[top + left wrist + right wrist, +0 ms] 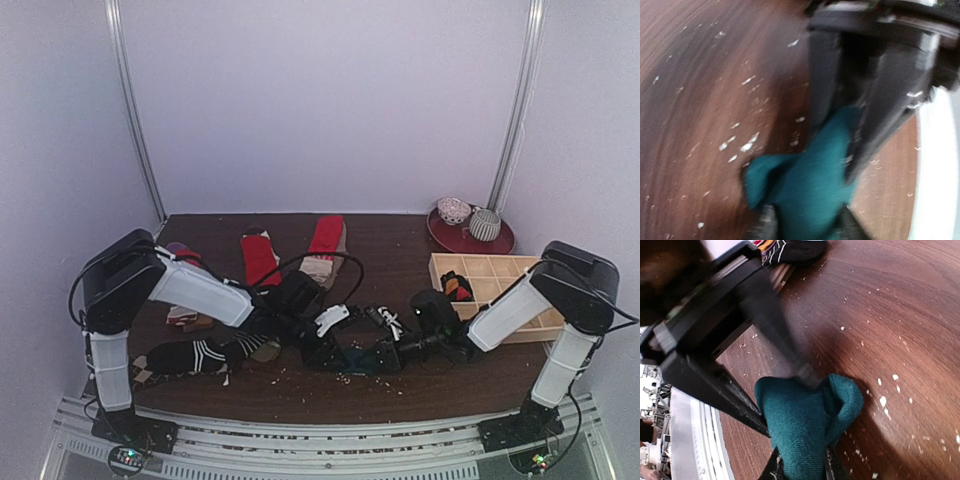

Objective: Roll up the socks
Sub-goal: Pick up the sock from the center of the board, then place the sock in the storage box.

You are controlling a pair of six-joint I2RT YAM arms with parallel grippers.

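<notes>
Dark wood-grain worktop (300, 395), strewn with white flecks (746, 147); pale lilac walls (320, 100) behind and at both sides; ribbed metal rail (330, 425) along 6 o'clock. Teal sock (810, 425) bunched near centre, toward 6 o'clock, between both arms; right fingers (822, 85) closed tight on one end; left fingers (737, 402) parted, loosely astride the other. Red socks (260, 258) at 12 o'clock; striped sock (200, 355) at 9; wooden tray (480, 257) at 3; red plate (500, 245) at 2.

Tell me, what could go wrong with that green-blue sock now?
Both the left pincer and the right pincer are around the bunched teal knitted sock; if either slips, the bundle may flop open. They crowd together and could bump. White flecks on the brown wooden table might stick to the fabric.
</notes>
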